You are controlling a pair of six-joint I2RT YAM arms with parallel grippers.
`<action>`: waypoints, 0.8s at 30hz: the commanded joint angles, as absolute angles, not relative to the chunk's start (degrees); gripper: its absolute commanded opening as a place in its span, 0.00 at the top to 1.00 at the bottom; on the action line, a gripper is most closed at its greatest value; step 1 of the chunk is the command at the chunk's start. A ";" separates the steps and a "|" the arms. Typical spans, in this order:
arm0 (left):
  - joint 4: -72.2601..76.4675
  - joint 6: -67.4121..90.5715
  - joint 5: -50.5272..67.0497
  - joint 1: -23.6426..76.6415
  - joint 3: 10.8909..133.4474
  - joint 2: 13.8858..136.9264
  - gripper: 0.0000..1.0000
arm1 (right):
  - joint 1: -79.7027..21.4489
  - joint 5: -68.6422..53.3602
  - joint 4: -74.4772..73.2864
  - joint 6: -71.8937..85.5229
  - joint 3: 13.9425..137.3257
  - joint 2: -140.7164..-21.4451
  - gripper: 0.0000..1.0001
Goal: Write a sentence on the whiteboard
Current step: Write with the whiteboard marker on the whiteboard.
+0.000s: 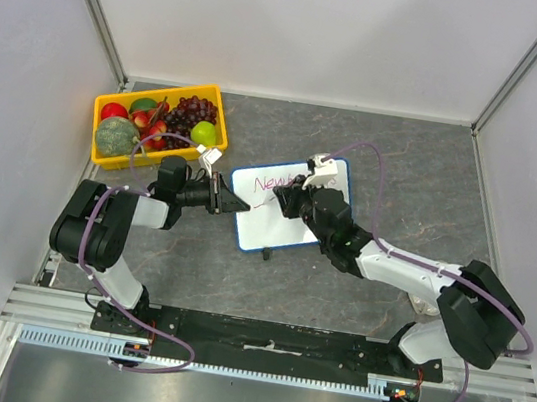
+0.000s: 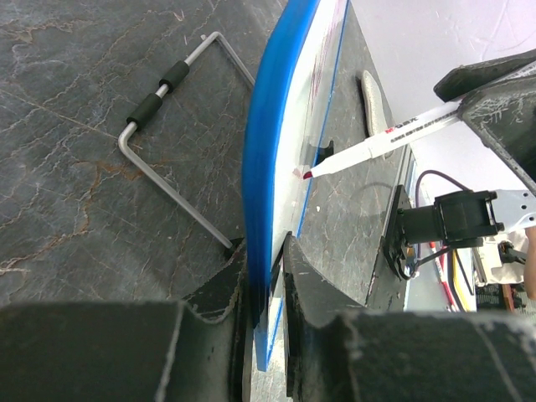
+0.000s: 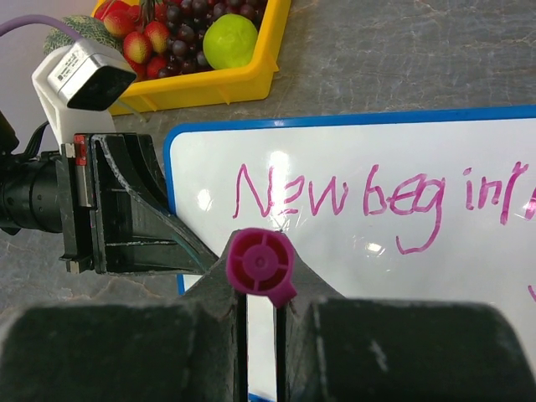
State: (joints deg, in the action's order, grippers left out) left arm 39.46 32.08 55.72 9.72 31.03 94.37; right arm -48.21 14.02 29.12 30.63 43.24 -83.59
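Blue-framed whiteboard (image 1: 289,229) is propped up at table centre, its 9 o'clock edge clamped by left gripper (image 2: 268,264) so writing is steadied. Marker (image 2: 394,138) is pinched by right gripper (image 3: 261,327), tip set under the unfinished pink sentence (image 3: 335,197).

sentence (image 3: 387,199) cropped right, whiteboard (image 3: 469,285) bottom hidden

Grey stone-patterned table (image 1: 436,165), white walls (image 1: 305,25).
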 commanded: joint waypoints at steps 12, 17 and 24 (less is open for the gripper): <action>38.32 28.65 54.40 9.84 31.55 94.92 0.98 | -47.90 14.15 29.36 32.52 50.80 -85.16 1.00; 38.32 28.57 54.40 9.84 31.64 94.75 0.98 | -47.90 14.15 29.53 32.78 50.01 -86.13 1.00; 38.23 28.56 54.49 9.84 31.64 94.75 0.98 | -47.90 14.50 29.18 32.78 47.99 -85.17 1.00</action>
